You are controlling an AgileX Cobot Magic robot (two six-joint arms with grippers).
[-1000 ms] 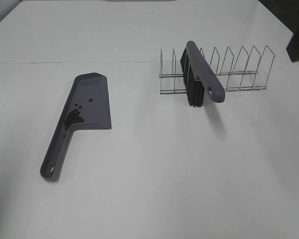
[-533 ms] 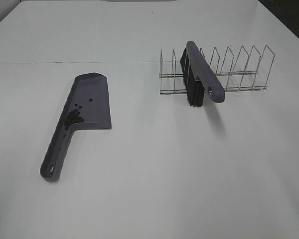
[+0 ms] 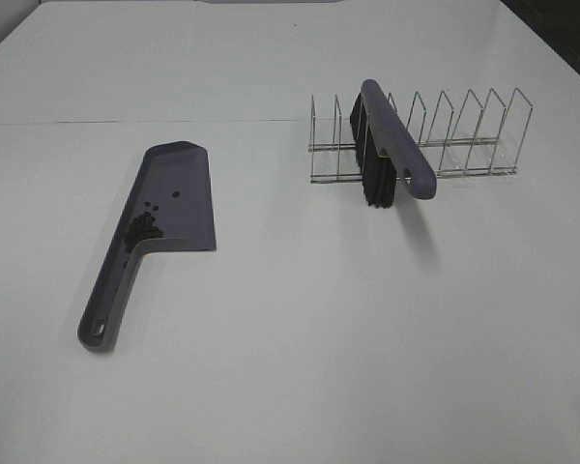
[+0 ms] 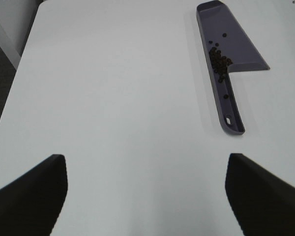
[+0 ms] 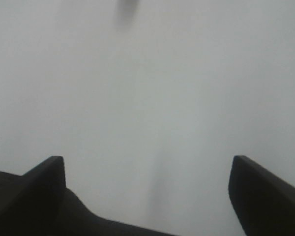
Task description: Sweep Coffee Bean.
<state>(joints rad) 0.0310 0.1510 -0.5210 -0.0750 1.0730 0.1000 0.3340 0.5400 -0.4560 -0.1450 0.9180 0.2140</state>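
The coffee beans (image 3: 143, 226) lie as a dark cluster inside the purple-grey dustpan (image 3: 179, 188), near where its pan meets the handle. They also show in the left wrist view (image 4: 219, 58), in the dustpan (image 4: 236, 44). The brush (image 3: 391, 145) with black bristles rests in the wire rack (image 3: 464, 135). My left gripper (image 4: 147, 191) is open and empty, well back from the dustpan over bare table. My right gripper (image 5: 147, 191) is open and empty over bare white surface. Neither gripper shows in the exterior high view.
The white table (image 3: 319, 338) spreads around the dustpan and rack. A seam line (image 3: 126, 122) crosses the table behind the dustpan. Dark floor (image 4: 0, 73) lies beyond the table edge in the left wrist view.
A dark arm part at the top right edge of the exterior view a second ago has left the frame. Dustpan, beans and brush have not moved.
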